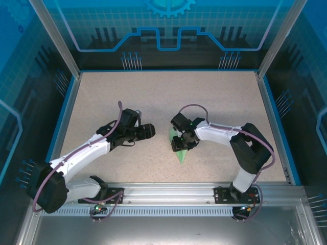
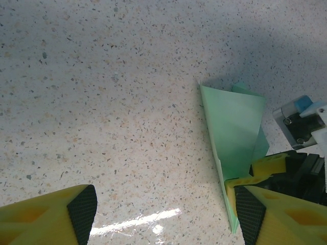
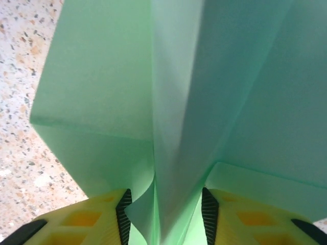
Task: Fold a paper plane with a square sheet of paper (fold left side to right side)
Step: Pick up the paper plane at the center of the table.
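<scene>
Right gripper (image 3: 166,212) closing around the paper plane (image 3: 179,102) (centre ridge) — left gripper (image 2: 166,214) agape.

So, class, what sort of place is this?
Probably a robotics lab work cell: a left arm and right arm bolted to an aluminium rail, a speckled tabletop, blue circuit-pattern panels around it.

Overhead from behind, wrist close-ups sharing paper (image 2: 232,127)

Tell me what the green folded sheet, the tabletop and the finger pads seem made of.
The folded sheet: thin matte paper, judging by sharp creases and a curling edge. The tabletop: speckled stone-look surface, maybe laminate; slightly glossy, with a light streak. The finger pads: black, ribbed, probably rubber, on yellow plastic-looking fingers.
</scene>
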Motion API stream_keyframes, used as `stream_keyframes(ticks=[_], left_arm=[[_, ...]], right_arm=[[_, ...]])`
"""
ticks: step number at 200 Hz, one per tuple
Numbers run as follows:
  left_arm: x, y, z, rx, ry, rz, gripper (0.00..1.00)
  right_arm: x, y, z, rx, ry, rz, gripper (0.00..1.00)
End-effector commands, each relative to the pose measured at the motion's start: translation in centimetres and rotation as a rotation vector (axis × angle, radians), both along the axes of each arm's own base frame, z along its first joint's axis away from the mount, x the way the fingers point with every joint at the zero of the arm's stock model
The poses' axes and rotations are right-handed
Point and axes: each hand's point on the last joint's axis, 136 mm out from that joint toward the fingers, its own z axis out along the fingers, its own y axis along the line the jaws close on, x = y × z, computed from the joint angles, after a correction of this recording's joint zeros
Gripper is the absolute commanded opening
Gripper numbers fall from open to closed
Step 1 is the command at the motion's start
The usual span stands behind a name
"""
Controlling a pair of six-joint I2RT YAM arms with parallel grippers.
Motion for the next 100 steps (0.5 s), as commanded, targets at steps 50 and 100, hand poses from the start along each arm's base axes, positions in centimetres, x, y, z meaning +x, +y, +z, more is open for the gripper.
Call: stream_keyframes(ticks=[50,100], left_arm=[[-0.1,1.0,-0.3,0.015,-0.005,0.022,0.76],[-0.2,1.1,0.0,0.016,-0.012,0.02,0.76]], right_arm=[[-0.9,-1.0,-1.0,-0.109,0.03,0.0,0.39],[-0.9,0.1,-1.0,-0.072,0.037,0.0,0.24]])
